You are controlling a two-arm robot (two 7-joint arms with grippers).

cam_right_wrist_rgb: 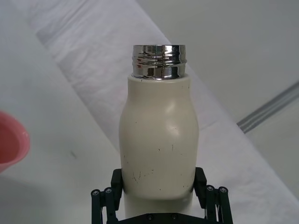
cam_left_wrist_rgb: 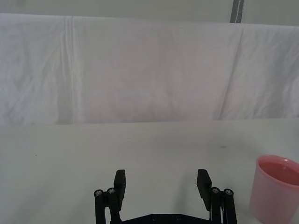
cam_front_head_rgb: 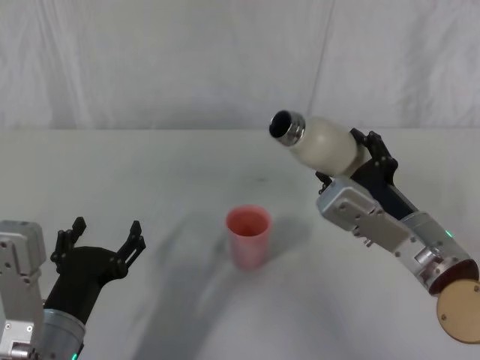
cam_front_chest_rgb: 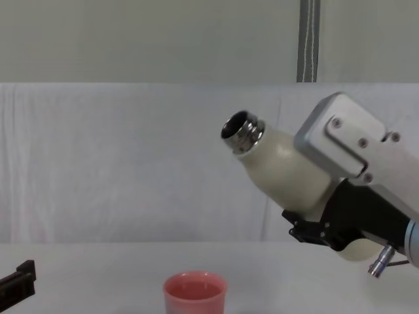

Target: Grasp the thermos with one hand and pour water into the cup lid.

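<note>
My right gripper (cam_front_head_rgb: 358,159) is shut on the cream-white thermos (cam_front_head_rgb: 321,142), holding it in the air and tilted, its open steel neck (cam_front_head_rgb: 287,126) pointing up and to the left. The same thermos (cam_right_wrist_rgb: 159,140) fills the right wrist view between the fingers (cam_right_wrist_rgb: 117,184), and the chest view shows the thermos (cam_front_chest_rgb: 281,167) well above the table. The pink cup lid (cam_front_head_rgb: 248,235) stands upright on the table, below and left of the neck, also seen as the cup lid (cam_front_chest_rgb: 195,294) and cup lid (cam_left_wrist_rgb: 275,189). My left gripper (cam_front_head_rgb: 105,238) rests open at the near left, apart from the cup.
A white cloth hangs as a backdrop (cam_front_chest_rgb: 131,163) behind the bare white table. A dark speck (cam_front_head_rgb: 260,180) lies on the table beyond the cup. Bare table stretches between the left gripper and the cup.
</note>
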